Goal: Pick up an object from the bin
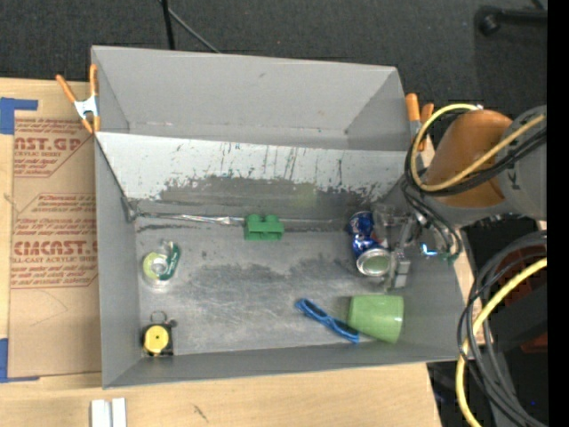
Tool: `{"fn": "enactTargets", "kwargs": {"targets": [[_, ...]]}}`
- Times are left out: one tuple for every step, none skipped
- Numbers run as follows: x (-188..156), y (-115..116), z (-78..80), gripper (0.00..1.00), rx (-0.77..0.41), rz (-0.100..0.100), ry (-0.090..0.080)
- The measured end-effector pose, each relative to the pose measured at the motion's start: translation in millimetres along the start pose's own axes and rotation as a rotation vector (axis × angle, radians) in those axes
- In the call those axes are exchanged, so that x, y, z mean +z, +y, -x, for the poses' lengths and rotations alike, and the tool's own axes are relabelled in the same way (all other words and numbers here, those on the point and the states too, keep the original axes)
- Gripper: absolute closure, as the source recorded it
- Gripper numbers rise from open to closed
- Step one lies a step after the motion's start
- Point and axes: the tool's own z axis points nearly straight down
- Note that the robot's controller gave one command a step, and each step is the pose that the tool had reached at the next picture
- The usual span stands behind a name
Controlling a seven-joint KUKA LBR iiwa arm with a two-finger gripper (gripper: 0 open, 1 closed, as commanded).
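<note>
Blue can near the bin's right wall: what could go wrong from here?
The hand is close beside the blue can, whose round body might slip or roll off. The green cup, on its side nearby, could get nudged. The bin's right wall is near, leaving little room.

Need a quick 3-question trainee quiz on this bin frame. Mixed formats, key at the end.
1. True or false: the green cup stands upright in the middle of the bin.
2. The blue and silver can lies: A) against the left wall, B) right beside the gripper, C) outside the bin.
3. What lies in the bin's near-left corner?

Key
1. False: it lies on its side near the front right.
2. B.
3. A yellow round thing, possibly a tape measure.
</note>
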Motion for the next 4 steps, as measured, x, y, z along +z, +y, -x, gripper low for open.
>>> {"fn": "enactTargets", "kwargs": {"targets": [[-1.2,-0.4,1.2,0.00,0.000,-0.002,-0.004],[4.0,0.4,14.5,0.00,0.029,0.000,0.011],[1.1,-0.4,16.8,0.00,0.029,-0.003,0.004],[-2.4,0.6,18.7,1.00,0.028,-0.001,0.002]]}}
